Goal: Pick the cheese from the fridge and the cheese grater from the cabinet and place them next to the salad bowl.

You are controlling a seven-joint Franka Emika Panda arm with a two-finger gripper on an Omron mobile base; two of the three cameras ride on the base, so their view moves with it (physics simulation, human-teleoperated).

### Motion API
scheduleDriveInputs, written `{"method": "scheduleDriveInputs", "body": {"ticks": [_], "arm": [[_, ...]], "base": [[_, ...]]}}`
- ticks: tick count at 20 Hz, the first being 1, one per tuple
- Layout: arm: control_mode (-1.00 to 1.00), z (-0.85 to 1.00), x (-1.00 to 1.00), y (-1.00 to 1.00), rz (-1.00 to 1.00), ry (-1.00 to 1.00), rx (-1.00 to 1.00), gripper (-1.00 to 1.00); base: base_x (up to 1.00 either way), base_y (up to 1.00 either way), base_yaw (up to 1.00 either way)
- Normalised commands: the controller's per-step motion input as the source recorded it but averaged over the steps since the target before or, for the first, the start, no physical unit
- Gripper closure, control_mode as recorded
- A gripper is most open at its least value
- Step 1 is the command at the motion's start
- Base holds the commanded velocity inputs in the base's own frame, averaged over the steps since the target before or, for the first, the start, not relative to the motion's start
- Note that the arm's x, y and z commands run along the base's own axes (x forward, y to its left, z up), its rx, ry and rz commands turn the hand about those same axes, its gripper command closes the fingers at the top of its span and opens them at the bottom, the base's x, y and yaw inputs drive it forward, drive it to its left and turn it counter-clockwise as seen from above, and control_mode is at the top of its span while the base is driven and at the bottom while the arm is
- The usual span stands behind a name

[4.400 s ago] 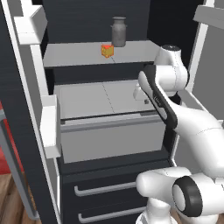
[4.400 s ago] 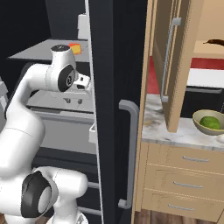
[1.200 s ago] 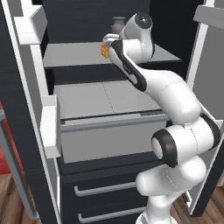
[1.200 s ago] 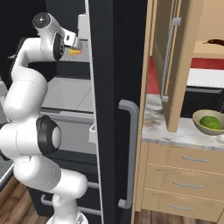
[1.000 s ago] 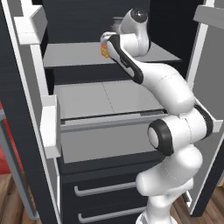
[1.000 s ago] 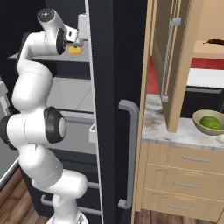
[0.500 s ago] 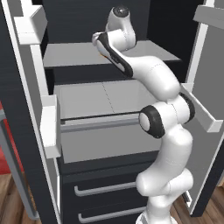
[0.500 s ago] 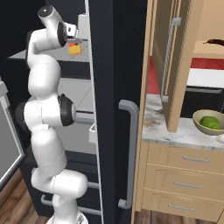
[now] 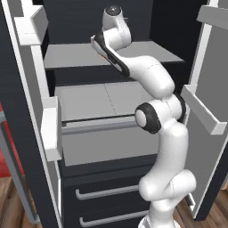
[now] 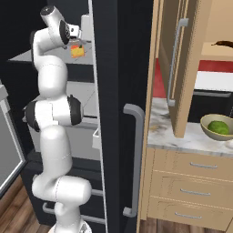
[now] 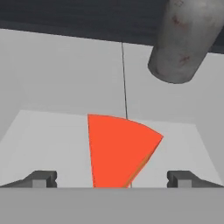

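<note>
Right now, in the left base view, the arm reaches up and into the fridge (image 9: pixel 26 133), its wrist at about 12 o'clock over the pale upper shelf (image 9: pixel 67 55); the arm's own links hide what sits there, so a collision with the shelf edge would be hard to catch from this side.

Over in the right base view, the claw (image 10: pixel 75 38) hangs just above the cheese (image 10: pixel 78 51), which rests on that shelf at about 10 o'clock. The salad bowl (image 10: pixel 217 127) waits on the desk (image 10: pixel 164 132) at 3 o'clock, well apart, beneath the open cabinet (image 10: pixel 175 68).

From the hand view, the claw (image 11: pixel 111 178) is spread wide, its 2 fingertips (image 11: pixel 41 178) flanking the wedge with clear gaps and nothing pinched. The grey jar (image 11: pixel 186 39) stands at 1 o'clock beyond. My judgement: the slanted sides of the wedge could let it twist or squirt out as the jaws close, and pushing in too far could knock the jar.
</note>
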Motion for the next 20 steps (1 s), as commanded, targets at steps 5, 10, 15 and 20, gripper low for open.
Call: {"method": "scheduleDriveInputs", "body": {"ticks": [5,10,15,20], "arm": [[-1.00,-0.50,0.06,-0.03,-0.01,-0.01,0.00,-1.00],[-1.00,-0.45,0.24,-0.05,0.00,-0.11,0.00,-1.00],[-1.00,-0.14,0.07,-0.03,0.00,-0.09,0.01,-1.00],[-1.00,-0.12,0.00,-0.02,0.00,-0.06,0.02,1.00]], "base": [[0.00,0.00,0.00],[0.00,0.00,0.00],[0.00,0.00,0.00],[0.00,0.00,0.00]]}}
